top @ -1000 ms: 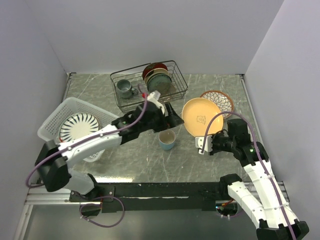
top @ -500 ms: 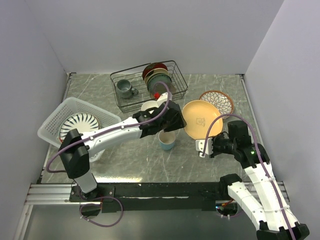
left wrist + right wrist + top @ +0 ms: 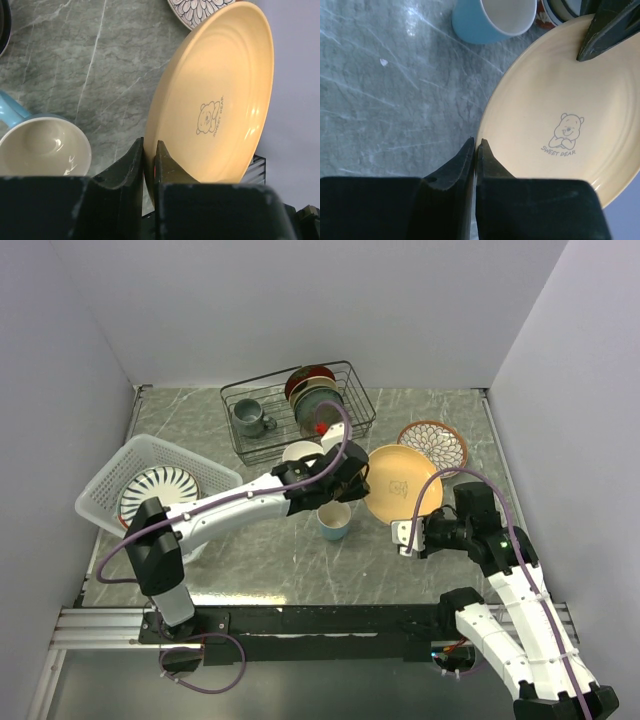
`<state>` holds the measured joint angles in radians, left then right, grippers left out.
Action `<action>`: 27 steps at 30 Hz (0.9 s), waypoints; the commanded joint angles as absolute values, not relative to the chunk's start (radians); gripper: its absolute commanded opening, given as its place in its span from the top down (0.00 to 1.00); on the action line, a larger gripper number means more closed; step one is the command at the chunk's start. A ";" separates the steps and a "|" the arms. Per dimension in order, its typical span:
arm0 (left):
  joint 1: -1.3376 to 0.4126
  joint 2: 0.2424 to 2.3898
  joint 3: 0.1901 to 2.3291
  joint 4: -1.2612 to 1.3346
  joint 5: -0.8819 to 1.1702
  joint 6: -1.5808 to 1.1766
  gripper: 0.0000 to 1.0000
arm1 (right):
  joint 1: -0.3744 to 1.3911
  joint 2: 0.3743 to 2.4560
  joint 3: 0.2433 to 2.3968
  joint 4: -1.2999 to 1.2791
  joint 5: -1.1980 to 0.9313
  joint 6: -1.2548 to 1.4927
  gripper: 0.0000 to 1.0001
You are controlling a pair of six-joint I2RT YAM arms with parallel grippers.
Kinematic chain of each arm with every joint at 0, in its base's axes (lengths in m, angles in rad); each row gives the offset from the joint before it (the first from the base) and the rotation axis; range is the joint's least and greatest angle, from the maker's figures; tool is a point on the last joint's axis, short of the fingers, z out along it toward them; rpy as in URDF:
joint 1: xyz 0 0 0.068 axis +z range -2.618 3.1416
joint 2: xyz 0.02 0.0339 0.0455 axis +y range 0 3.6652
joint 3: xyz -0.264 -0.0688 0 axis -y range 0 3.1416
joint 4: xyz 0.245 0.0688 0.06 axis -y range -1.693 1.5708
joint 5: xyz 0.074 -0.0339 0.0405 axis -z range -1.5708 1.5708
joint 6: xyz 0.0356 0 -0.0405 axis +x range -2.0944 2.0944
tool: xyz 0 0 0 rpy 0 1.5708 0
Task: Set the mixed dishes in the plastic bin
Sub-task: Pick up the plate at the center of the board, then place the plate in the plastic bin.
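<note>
Left claw (image 3: pixel 150 152) and right claw (image 3: pixel 475 149) each clamped on rim of tilted tan plate (image 3: pixel 402 480); light blue mug (image 3: pixel 334 521) near.

The tan plate (image 3: pixel 402 483), printed with a small bear, is tilted, its rim pinched by the left end effector (image 3: pixel 150 159) and right end effector (image 3: pixel 475 152). The light blue mug (image 3: pixel 334 521) stands upright at its 8 o'clock. The white-floral brown-rimmed plate (image 3: pixel 435 443) lies flat at its 1 o'clock. The white plastic bin (image 3: pixel 130 455), at the worktop's (image 3: pixel 250 570) 9 o'clock, holds the striped plate (image 3: pixel 160 490).
</note>
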<state>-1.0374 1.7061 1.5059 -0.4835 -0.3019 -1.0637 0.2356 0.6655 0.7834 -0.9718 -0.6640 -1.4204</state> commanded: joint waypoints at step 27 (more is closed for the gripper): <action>-0.845 1.048 0.965 -0.153 -0.224 -0.833 0.99 | 0.128 0.620 0.999 -0.741 -0.903 -0.777 0.02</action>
<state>-0.8776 1.1481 0.9958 -0.2218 -0.2420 -0.8829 0.1867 0.6224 0.9565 -0.8593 -0.8753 -0.9901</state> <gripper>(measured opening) 0.135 0.980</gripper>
